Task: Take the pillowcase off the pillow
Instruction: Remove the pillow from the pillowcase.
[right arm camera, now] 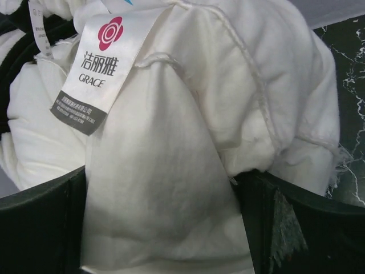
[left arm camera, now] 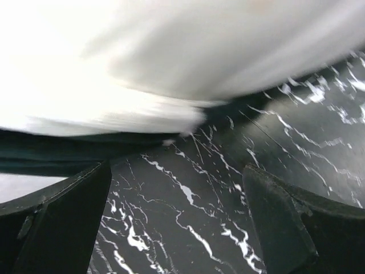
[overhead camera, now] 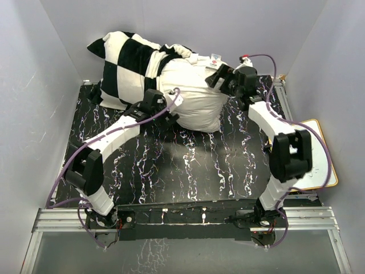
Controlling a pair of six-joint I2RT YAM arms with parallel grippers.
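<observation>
The off-white pillow lies at the back middle of the black marble table, its right half bare. The black-and-white checkered pillowcase is bunched over its left half. My left gripper is at the pillow's near-left edge. In the left wrist view it is open and empty, with table between the fingers and the pillow just ahead. My right gripper is at the pillow's far right end. In its wrist view it is wide open, with a fold of pillow fabric filling the gap.
A sewn-in label with a red flower and "GRACE" hangs from the pillow. A white board with an orange rim lies off the table's right edge. Grey walls close in the left, back and right.
</observation>
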